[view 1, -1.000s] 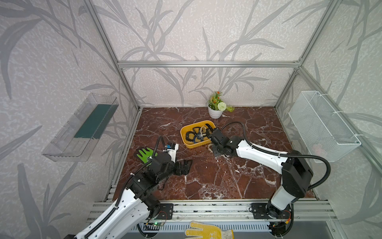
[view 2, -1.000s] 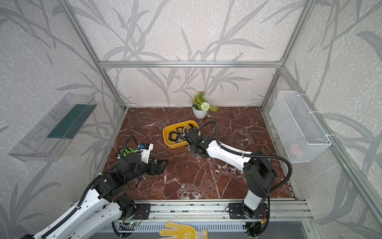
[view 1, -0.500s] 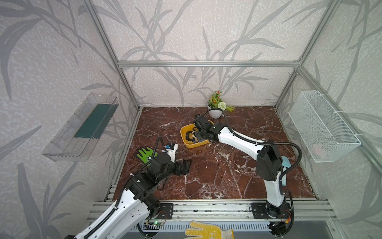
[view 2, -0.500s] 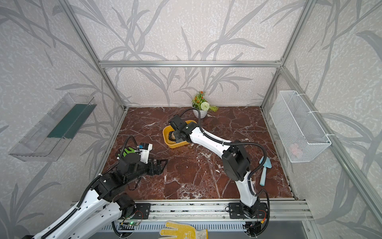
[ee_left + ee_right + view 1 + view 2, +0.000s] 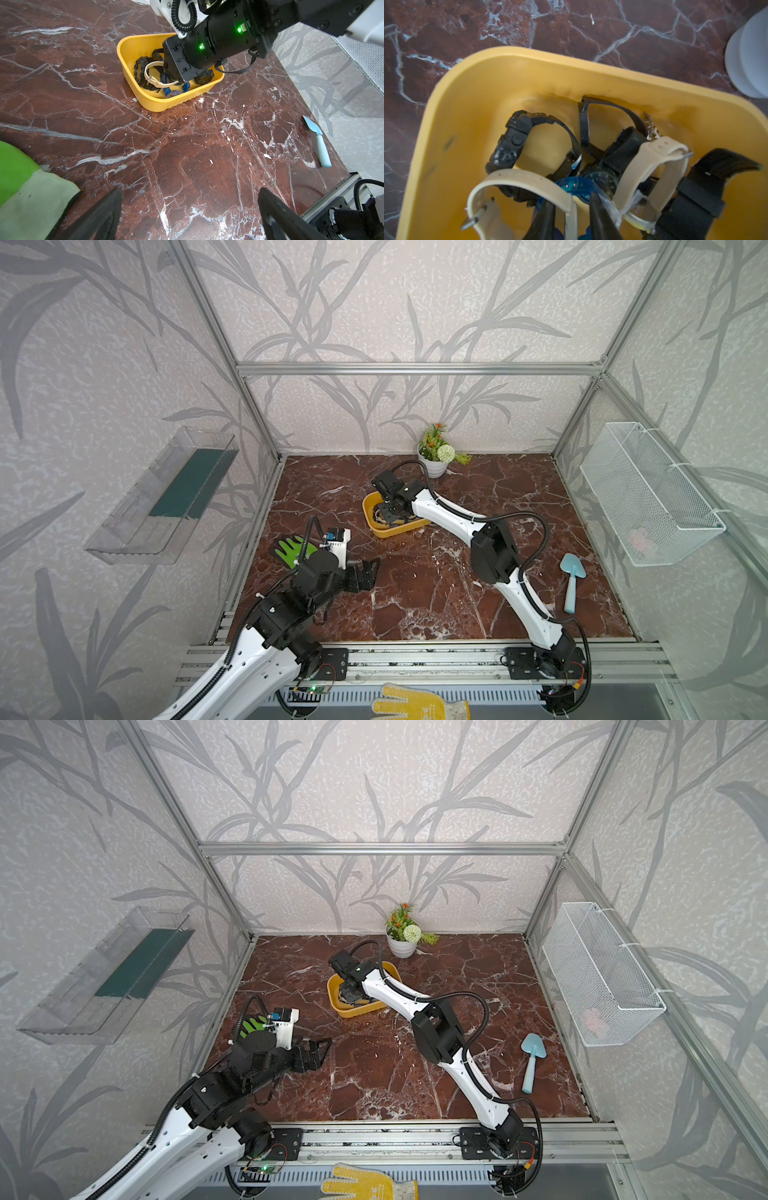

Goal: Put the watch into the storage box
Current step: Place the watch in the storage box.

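My right end effector (image 5: 571, 199) is down inside the yellow storage box (image 5: 467, 104), which sits on the marble counter (image 5: 415, 593) a bit below the middle of the frame in both top views, just below the little potted plant (image 5: 434, 452). From the right wrist view the two dark fingers (image 5: 600, 216) stand apart. The blue watch (image 5: 571, 185) and a loop of the cream-strapped watch (image 5: 517, 176) lie in the gap between them, but I honestly can't tell if either finger is touching anything. So the blue watch is in the box, piled on a few black watches (image 5: 512, 143) in there too. My left end effector (image 5: 191, 193) is spread wide and has nothing in it. It hangs over bare counter at the lower left of the top views, right next to the green glove (image 5: 291, 549). A light blue trowel (image 5: 571, 580) lies on its own over at the right side of the counter.
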Motion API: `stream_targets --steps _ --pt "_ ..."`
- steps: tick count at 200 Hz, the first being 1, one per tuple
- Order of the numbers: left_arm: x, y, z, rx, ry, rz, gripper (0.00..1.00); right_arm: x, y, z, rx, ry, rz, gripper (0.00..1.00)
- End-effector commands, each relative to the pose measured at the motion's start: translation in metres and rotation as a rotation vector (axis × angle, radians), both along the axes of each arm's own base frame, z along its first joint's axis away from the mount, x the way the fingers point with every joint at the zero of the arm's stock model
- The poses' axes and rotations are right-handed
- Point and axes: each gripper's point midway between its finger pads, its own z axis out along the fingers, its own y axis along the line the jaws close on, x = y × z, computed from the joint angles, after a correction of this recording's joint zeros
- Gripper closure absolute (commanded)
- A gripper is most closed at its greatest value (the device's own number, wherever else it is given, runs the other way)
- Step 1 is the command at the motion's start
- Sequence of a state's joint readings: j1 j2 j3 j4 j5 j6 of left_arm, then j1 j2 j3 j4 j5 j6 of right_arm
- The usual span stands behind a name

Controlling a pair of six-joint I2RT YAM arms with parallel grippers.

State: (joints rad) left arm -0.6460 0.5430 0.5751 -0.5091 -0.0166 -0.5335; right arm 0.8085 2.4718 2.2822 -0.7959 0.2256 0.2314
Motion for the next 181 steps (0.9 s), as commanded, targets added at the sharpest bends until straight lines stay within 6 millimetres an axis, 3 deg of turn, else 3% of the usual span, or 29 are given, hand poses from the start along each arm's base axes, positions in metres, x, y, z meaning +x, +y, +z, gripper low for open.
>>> stream_targets --steps 1,15,36,61,72,93,119,155,181 --pt "0.002 0.011 0.007 0.012 -0.032 0.048 0.01 -0.001 -0.003 0.019 -0.008 -0.007 0.011 0.53" --pt "0.003 0.017 0.010 0.019 -0.057 0.077 0.01 0.001 -0.006 0.037 0.000 -0.040 0.009 0.41" --pt "0.007 0.029 0.019 0.021 -0.110 0.141 0.01 0.003 -0.013 0.078 0.031 -0.111 0.007 0.32" --pt "0.015 0.034 0.027 0.014 -0.171 0.179 0.01 -0.002 -0.026 0.125 0.097 -0.199 0.006 0.12" --pt "0.018 0.032 0.029 0.019 -0.187 0.178 0.01 -0.009 -0.037 0.144 0.134 -0.231 0.006 0.03" --pt "0.027 0.031 0.027 0.057 -0.205 0.188 0.01 -0.029 -0.069 0.170 0.197 -0.285 -0.013 0.01" --pt "0.042 0.053 0.027 0.172 -0.246 0.314 0.01 -0.060 -0.134 0.174 0.223 -0.344 -0.084 0.01" --pt "0.058 0.095 0.035 0.361 -0.413 0.533 0.01 -0.100 -0.241 0.145 0.115 -0.393 -0.234 0.01" --pt "0.066 0.126 0.012 0.402 -0.448 0.642 0.01 -0.110 -0.316 0.119 0.043 -0.413 -0.416 0.01"
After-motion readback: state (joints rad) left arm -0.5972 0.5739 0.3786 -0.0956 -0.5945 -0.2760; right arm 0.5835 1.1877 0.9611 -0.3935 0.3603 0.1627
